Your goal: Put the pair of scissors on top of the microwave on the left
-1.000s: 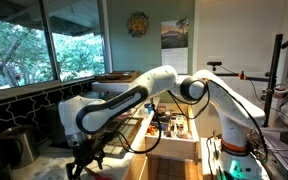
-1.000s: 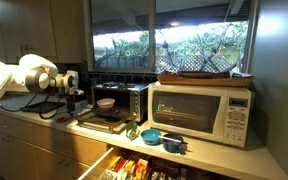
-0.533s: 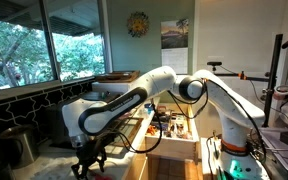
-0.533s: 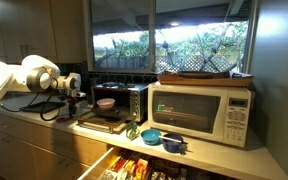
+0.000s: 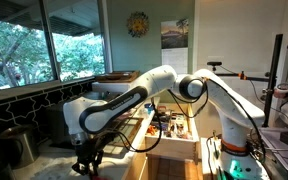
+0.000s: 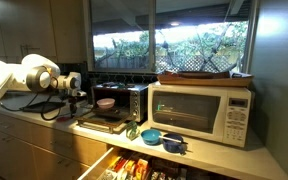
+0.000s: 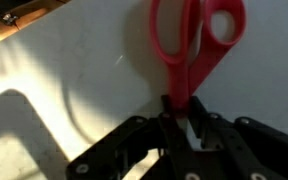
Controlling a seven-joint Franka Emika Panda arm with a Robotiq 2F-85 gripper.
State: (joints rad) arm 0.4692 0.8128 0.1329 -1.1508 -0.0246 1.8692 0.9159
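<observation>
In the wrist view the pair of scissors (image 7: 189, 45) lies on a pale countertop, its red handles pointing away from me. My gripper (image 7: 182, 108) is shut on the scissors just below the handles, where the blades start; the blades are hidden between the fingers. In an exterior view the gripper (image 6: 78, 99) points down at the counter just left of the dark microwave (image 6: 137, 101), below the level of its flat top. In an exterior view the gripper (image 5: 88, 163) hangs low at the left; the scissors show as a small red shape under it.
The dark microwave's door (image 6: 102, 123) lies folded down in front of it. A white microwave (image 6: 202, 112) with a brown tray on top stands to the right, blue bowls (image 6: 154, 136) before it. A drawer (image 6: 134, 166) is pulled open below. A metal pot (image 5: 20, 146) stands nearby.
The jaws have closed from open onto the scissors. The arm has sunk slightly toward the counter and otherwise holds its place.
</observation>
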